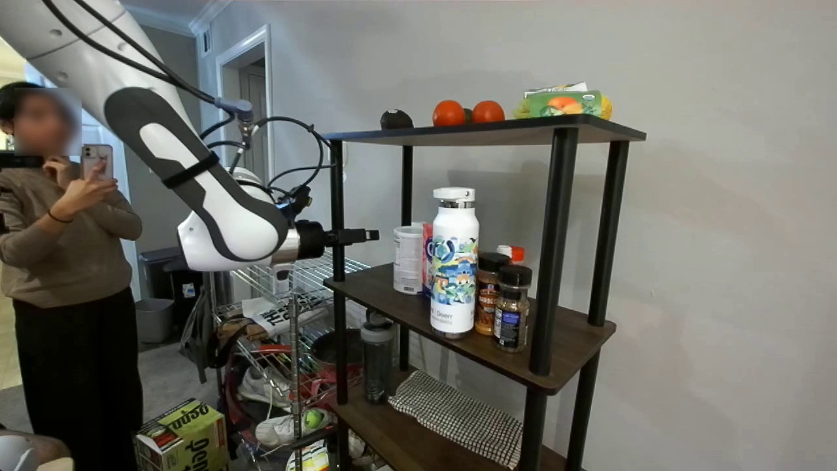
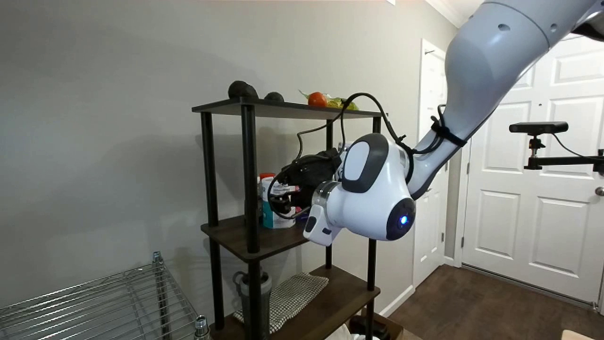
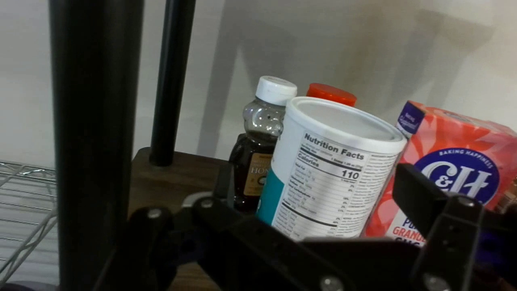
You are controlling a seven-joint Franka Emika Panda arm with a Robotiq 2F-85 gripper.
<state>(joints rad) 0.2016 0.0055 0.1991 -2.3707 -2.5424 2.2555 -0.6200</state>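
Note:
In the wrist view my gripper (image 3: 318, 182) stands open, its black fingers (image 3: 422, 194) wide apart and nothing gripped. A white and teal canister (image 3: 323, 182) with a nutrition label shows beyond the gap. An exterior view has the gripper (image 1: 373, 235) a short way from the canister (image 1: 409, 260), level with its upper part. Behind the left finger is a dark honey bottle (image 3: 256, 161) with a white cap. A pink C&H sugar carton (image 3: 456, 141) is partly covered by the right finger. An orange-red cap (image 3: 331, 93) peeks out behind the canister, its body hidden.
Black shelf posts (image 3: 97, 141) rise close beside the gripper. A tall white bottle (image 1: 454, 261) and spice jars (image 1: 512, 314) share the middle shelf (image 1: 575, 333). Tomatoes (image 1: 449, 113) lie on the top shelf. A wire rack (image 2: 94, 302) and a person (image 1: 65, 216) are nearby.

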